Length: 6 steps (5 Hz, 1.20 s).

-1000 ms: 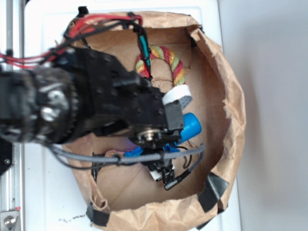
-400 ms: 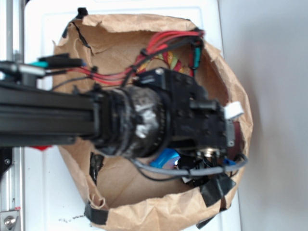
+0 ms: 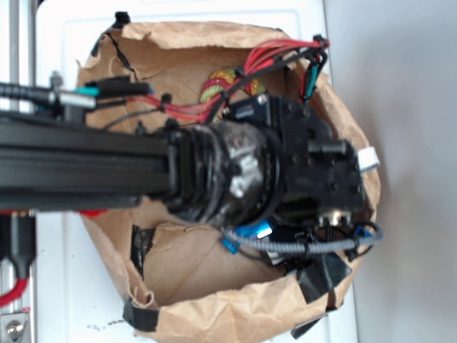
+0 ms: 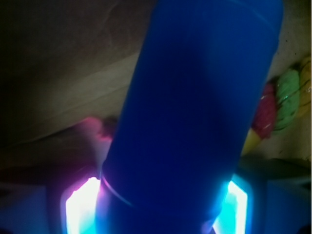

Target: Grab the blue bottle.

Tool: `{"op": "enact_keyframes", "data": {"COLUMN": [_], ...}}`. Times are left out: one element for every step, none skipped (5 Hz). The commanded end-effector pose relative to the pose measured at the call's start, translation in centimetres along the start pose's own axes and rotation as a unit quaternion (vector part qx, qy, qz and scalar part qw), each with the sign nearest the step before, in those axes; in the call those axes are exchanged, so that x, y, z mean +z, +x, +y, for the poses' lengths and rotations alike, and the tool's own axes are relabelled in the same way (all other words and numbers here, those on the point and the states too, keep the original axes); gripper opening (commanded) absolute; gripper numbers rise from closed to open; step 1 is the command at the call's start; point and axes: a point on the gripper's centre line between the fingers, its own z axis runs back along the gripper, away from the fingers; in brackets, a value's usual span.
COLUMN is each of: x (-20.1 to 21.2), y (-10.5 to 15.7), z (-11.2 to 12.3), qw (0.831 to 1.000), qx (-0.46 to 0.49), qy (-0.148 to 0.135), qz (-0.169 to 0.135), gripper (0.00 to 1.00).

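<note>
The crumpled brown paper bag (image 3: 214, 314) on the white desk (image 3: 71, 286) walls in the black robot arm (image 3: 235, 179), now further right than before; lift straight up, clear of the rim. The smooth blue plastic bottle (image 4: 195, 112) sits gripped between the jaws, beside the striped rope arch (image 4: 282, 102).

No legible text or labels anywhere.
</note>
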Motion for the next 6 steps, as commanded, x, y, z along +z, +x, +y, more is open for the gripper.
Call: {"op": "enact_keyframes", "data": {"x": [7.0, 9.8, 11.8, 13.9, 15.2, 14.9], "y": [1.4, 1.7, 1.7, -0.6, -4.9, -7.8], "z": [2.5, 4.1, 5.1, 4.8, 4.1, 3.9], "qw": [0.997, 0.996, 0.994, 0.993, 0.988, 0.984], "qx": [-0.026, -0.041, -0.063, -0.101, -0.130, -0.149], "qy": [-0.060, -0.074, -0.082, -0.051, -0.016, -0.005], "qz": [-0.043, -0.040, -0.022, -0.046, -0.087, -0.101], "gripper": [0.00, 0.00, 0.00, 0.00, 0.00, 0.00]}}
